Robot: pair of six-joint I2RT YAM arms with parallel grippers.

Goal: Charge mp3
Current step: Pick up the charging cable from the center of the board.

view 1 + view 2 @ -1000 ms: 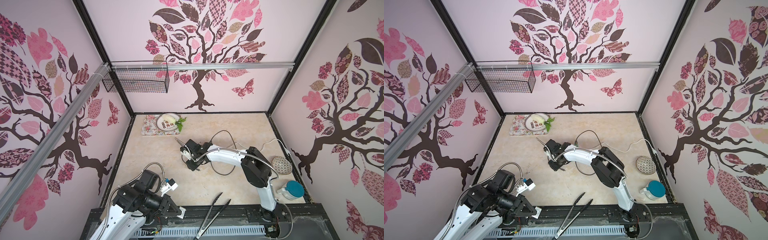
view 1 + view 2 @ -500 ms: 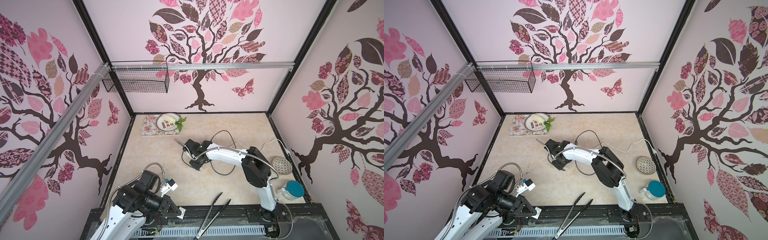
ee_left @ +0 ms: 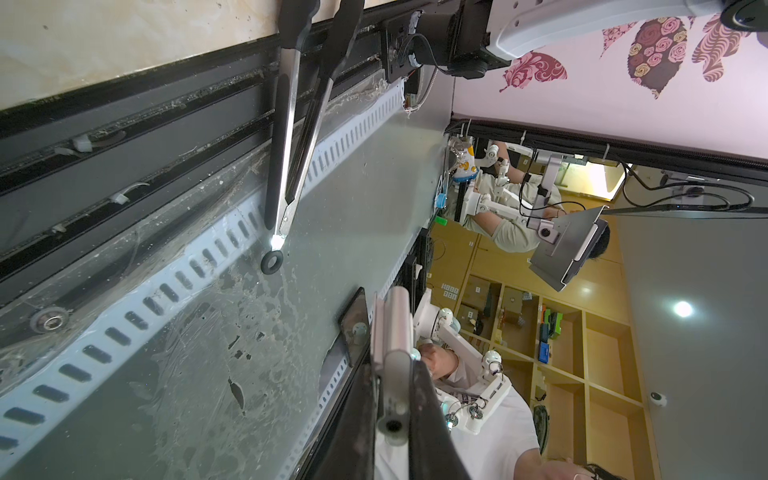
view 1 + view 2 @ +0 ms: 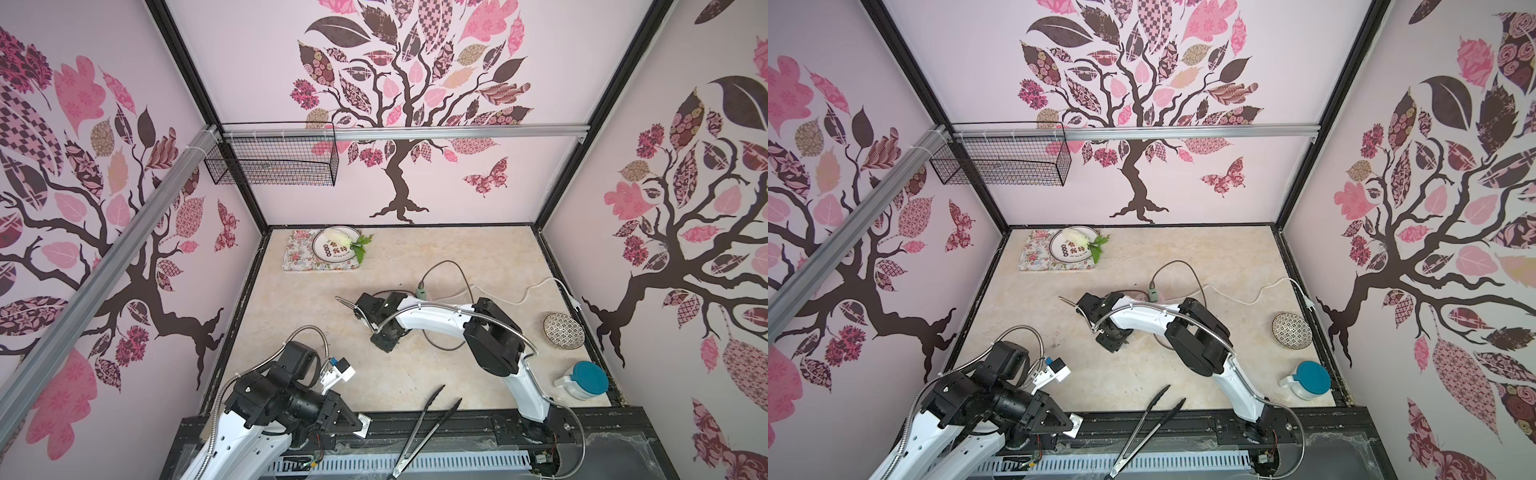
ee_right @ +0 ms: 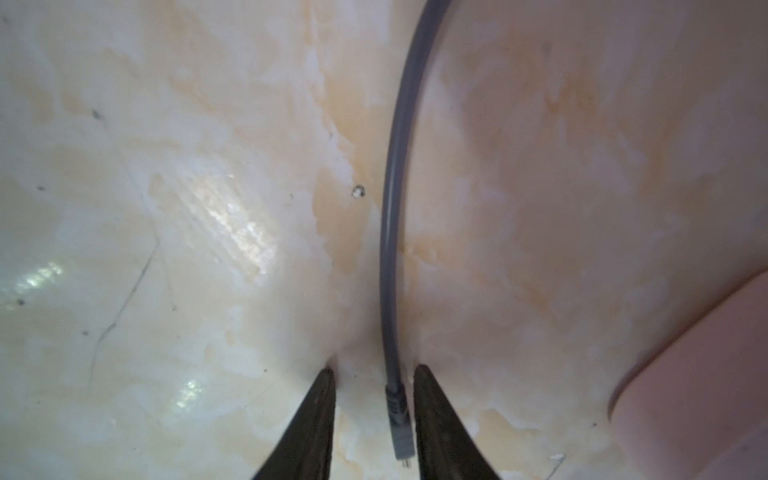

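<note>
My left gripper [image 3: 390,374] is clamped on the mp3 [image 3: 397,320], port poking out past the fingertips so it's reachable. My right gripper [image 5: 374,374] has its jaws apart, straddling the plug [image 5: 401,436], not pinching yet.

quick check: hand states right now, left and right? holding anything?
Left hand: closed, holding the mp3.
Right hand: open, straddling the grey cable plug, not gripping it.
</note>
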